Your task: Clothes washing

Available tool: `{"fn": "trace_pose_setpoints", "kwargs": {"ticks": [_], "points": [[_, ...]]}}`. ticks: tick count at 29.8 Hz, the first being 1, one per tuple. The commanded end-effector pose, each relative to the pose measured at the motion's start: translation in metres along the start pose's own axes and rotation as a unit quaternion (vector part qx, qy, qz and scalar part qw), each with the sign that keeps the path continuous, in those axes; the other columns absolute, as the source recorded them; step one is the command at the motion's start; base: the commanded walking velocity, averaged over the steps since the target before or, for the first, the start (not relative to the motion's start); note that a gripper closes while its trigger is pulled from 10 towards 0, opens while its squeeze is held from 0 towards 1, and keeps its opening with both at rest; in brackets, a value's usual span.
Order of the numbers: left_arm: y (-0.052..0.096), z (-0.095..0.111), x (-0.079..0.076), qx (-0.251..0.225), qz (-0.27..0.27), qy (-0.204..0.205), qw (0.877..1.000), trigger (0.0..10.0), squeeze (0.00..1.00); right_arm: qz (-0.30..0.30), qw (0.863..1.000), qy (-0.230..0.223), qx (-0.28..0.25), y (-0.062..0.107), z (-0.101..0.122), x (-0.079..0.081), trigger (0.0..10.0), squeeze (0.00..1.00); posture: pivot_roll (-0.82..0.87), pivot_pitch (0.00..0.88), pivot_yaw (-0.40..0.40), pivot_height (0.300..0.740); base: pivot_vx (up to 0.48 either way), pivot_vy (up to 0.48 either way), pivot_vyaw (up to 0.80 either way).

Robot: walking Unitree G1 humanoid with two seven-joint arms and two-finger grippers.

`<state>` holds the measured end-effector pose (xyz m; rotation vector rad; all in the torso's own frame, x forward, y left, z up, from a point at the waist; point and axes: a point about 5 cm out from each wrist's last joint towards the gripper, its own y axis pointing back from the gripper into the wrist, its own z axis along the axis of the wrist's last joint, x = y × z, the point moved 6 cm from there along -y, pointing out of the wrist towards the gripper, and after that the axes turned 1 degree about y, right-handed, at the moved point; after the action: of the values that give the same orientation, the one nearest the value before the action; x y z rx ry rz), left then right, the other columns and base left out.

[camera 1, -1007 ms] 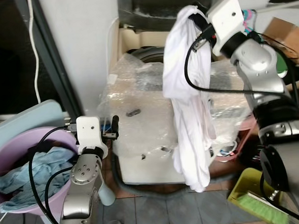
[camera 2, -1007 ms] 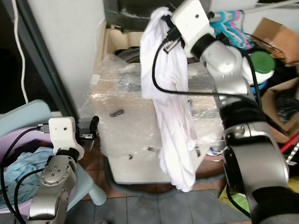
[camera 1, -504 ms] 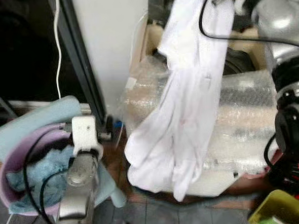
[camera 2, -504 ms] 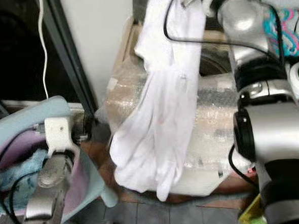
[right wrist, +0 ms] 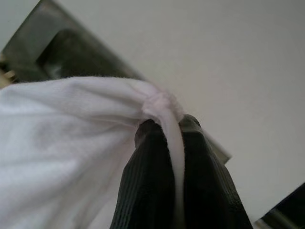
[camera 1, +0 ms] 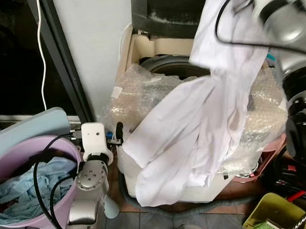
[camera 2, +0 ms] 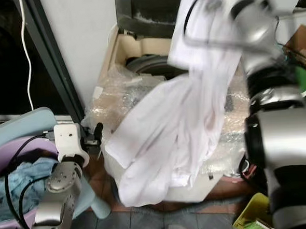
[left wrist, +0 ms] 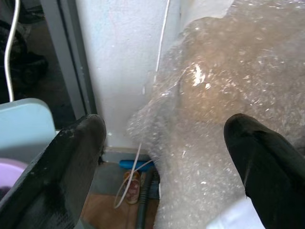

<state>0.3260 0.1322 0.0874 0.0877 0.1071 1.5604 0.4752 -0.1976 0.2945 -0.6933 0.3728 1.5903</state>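
A long white garment (camera 1: pixel 205 121) hangs from my raised right gripper (right wrist: pixel 167 129), which is shut on a bunched fold of it at the upper right. The cloth's lower part is spread over the top and front of the washing machine (camera 1: pixel 138 48), a top loader wrapped in bubble wrap (camera 1: pixel 146 91) with its dark drum opening (camera 1: pixel 168 67) behind. My left gripper (camera 1: pixel 115 135) is open and holds nothing, low at the machine's left corner; its black fingers (left wrist: pixel 71 157) frame the bubble wrap. A pink basin (camera 1: pixel 51 146) at the lower left holds blue clothes (camera 1: pixel 22 185).
A light blue stool (camera 1: pixel 29 124) carries the basin. A dark doorway with a white cable (camera 1: pixel 40 48) lies to the left. A yellow-green bin (camera 1: pixel 273 216) sits on the tiled floor at the lower right, and a white wall (camera 1: pixel 91 40) stands beside the machine.
The camera has shifted. The garment, which hung straight down a second ago, has swung left and now lies spread across the machine. The left arm stays near the basin.
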Motion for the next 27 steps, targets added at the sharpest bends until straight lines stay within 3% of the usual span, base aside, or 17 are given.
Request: {"fn": "trace_pose_setpoints", "kwargs": {"ticks": [1, 2, 4, 8, 10, 13, 14, 15, 16, 18, 21, 23, 24, 25, 27], "points": [[0.001, 0.003, 0.002, -0.003, 0.004, -0.004, 1.000, 10.0, 0.00, 0.026, 0.999, -0.031, 0.034, 0.003, -0.019, 0.011, 10.0, 0.00, -0.03, 0.000, -0.032, 0.740, 0.000, 0.000, 0.00], [0.001, 0.003, 0.002, -0.003, 0.004, -0.004, 1.000, 10.0, 0.00, 0.026, 0.999, -0.031, 0.034, 0.003, -0.019, 0.011, 10.0, 0.00, -0.03, 0.000, -0.032, 0.740, 0.000, 0.000, 0.00], [0.002, 0.002, 0.002, -0.001, 0.002, -0.006, 1.000, 10.0, 0.00, 0.061, 0.995, -0.059, 0.056, 0.011, -0.040, 0.036, 10.0, 0.00, -0.03, 0.000, -0.028, 0.740, 0.000, 0.000, 0.00], [0.002, 0.002, 0.001, 0.001, -0.001, -0.007, 1.000, 10.0, 0.00, 0.070, 0.993, -0.075, 0.065, 0.015, -0.048, 0.045, 10.0, 0.00, -0.03, 0.000, -0.028, 0.740, 0.000, 0.000, 0.00], [0.002, 0.001, -0.001, 0.003, -0.007, -0.008, 1.000, 10.0, 0.00, 0.081, 0.987, -0.116, 0.079, 0.019, -0.058, 0.056, 10.0, 0.00, -0.04, 0.000, -0.032, 0.740, 0.000, 0.000, 0.00], [0.002, 0.001, -0.003, 0.003, -0.008, -0.007, 1.000, 10.0, 0.00, 0.086, 0.983, -0.136, 0.085, 0.021, -0.061, 0.060, 10.0, 0.00, -0.04, 0.000, -0.035, 0.740, 0.000, 0.000, 0.00], [0.002, 0.001, -0.004, 0.002, -0.009, -0.007, 1.000, 10.0, 0.00, 0.110, 0.976, -0.166, 0.084, 0.024, -0.061, 0.071, 10.0, 0.28, -0.03, 0.000, -0.041, 0.740, 0.000, 0.000, 0.00], [0.002, 0.001, -0.004, 0.002, -0.009, -0.007, 1.000, 10.0, 0.00, 0.110, 0.976, -0.166, 0.084, 0.024, -0.061, 0.071, 10.0, 0.28, -0.03, 0.000, -0.041, 0.740, 0.000, 0.000, 0.00], [0.002, 0.002, -0.004, 0.000, -0.009, -0.007, 1.000, 10.0, 0.00, 0.131, 0.971, -0.185, 0.083, 0.027, -0.062, 0.080, 10.0, 1.00, -0.03, 0.000, -0.042, 0.740, 0.000, 0.000, 0.00], [0.002, 0.002, -0.003, 0.001, -0.004, -0.004, 1.000, 10.0, 0.00, 0.166, 0.972, -0.165, 0.032, 0.031, -0.046, 0.091, 10.0, 1.00, -0.03, 0.000, -0.043, 0.740, 0.000, 0.000, 0.00], [0.003, 0.001, -0.002, 0.002, -0.003, -0.004, 1.000, 10.0, 0.00, 0.175, 0.973, -0.152, 0.010, 0.033, -0.039, 0.092, 10.0, 1.00, -0.04, 0.000, -0.048, 0.740, 0.000, 0.000, 0.00], [0.003, 0.000, -0.003, 0.006, -0.003, -0.001, 1.000, 10.0, 0.00, 0.168, 0.972, -0.158, -0.045, 0.037, -0.020, 0.078, 10.0, 1.00, -0.04, 0.000, -0.056, 0.740, 0.000, 0.000, 0.00], [0.003, 0.000, -0.003, 0.006, -0.003, -0.001, 1.000, 10.0, 0.00, 0.168, 0.972, -0.158, -0.045, 0.037, -0.020, 0.078, 10.0, 1.00, -0.04, 0.000, -0.056, 0.740, 0.000, 0.000, 0.00], [0.003, -0.002, -0.003, 0.010, -0.003, 0.001, 1.000, 10.0, 0.00, 0.141, 0.971, -0.174, -0.079, 0.043, -0.010, 0.059, 10.0, 1.00, -0.05, 0.000, -0.053, 0.740, 0.000, 0.000, 0.00], [0.003, -0.003, -0.004, 0.011, -0.004, 0.001, 1.000, 10.0, 0.00, 0.127, 0.972, -0.178, -0.088, 0.047, -0.007, 0.050, 10.0, 1.00, -0.05, 0.000, -0.051, 0.740, 0.000, 0.000, 0.00]]}}
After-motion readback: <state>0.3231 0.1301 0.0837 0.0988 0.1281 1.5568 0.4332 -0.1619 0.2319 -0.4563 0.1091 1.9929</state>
